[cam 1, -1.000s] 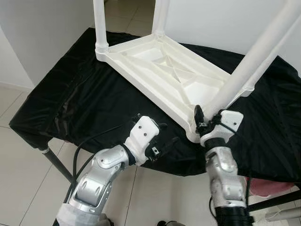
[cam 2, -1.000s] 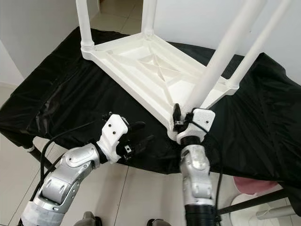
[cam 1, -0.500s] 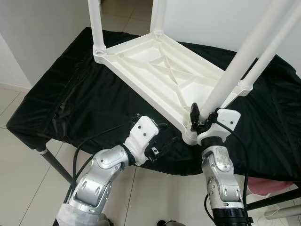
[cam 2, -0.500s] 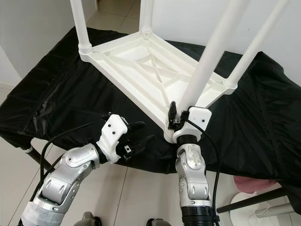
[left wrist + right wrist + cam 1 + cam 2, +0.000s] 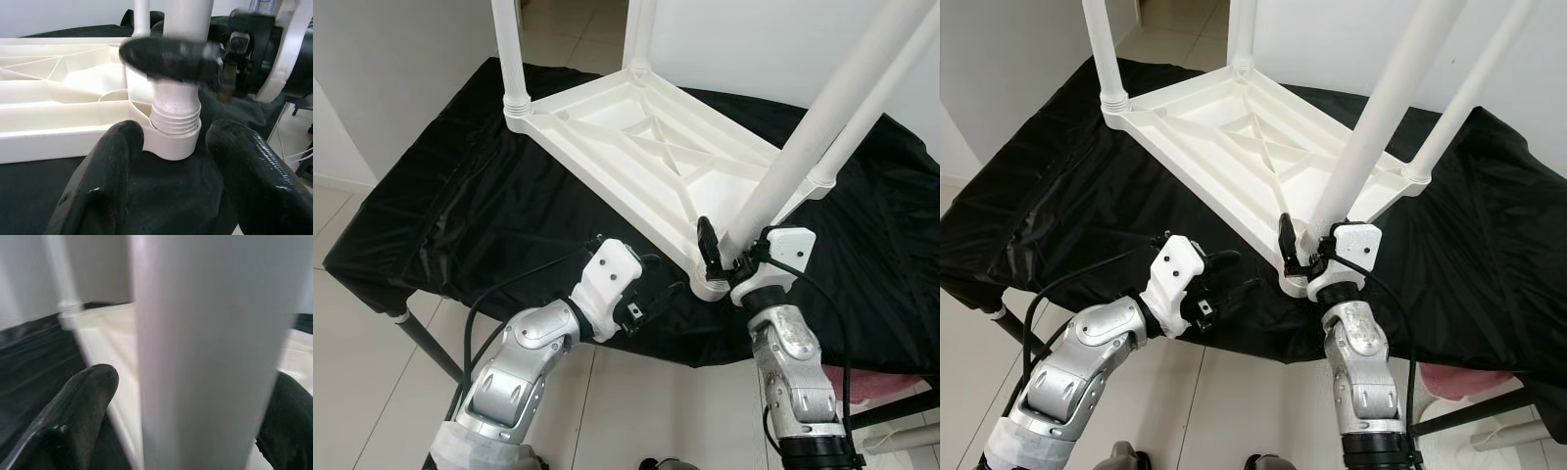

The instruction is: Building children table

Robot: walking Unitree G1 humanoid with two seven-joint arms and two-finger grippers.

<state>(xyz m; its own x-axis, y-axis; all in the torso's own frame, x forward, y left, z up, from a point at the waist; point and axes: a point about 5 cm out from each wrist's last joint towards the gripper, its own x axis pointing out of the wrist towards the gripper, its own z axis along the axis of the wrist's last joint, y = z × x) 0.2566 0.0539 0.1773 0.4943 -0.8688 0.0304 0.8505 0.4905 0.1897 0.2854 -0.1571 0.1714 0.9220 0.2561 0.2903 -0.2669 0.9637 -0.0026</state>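
The white plastic table [image 5: 646,147] lies upside down on the black-draped surface [image 5: 440,196], judged light, stiff and slick. Its near leg [image 5: 803,147] stands low between the open fingers of the right pincer [image 5: 729,257], best held near the socket; the left pincer [image 5: 651,294] is spread, nearby.

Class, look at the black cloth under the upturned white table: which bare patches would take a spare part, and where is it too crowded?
Bare black cloth lies on the robot's left of the white table. More lies at the far right edge. The near corner is crowded: the right gripper is open around the near leg, and the left gripper hovers beside it.
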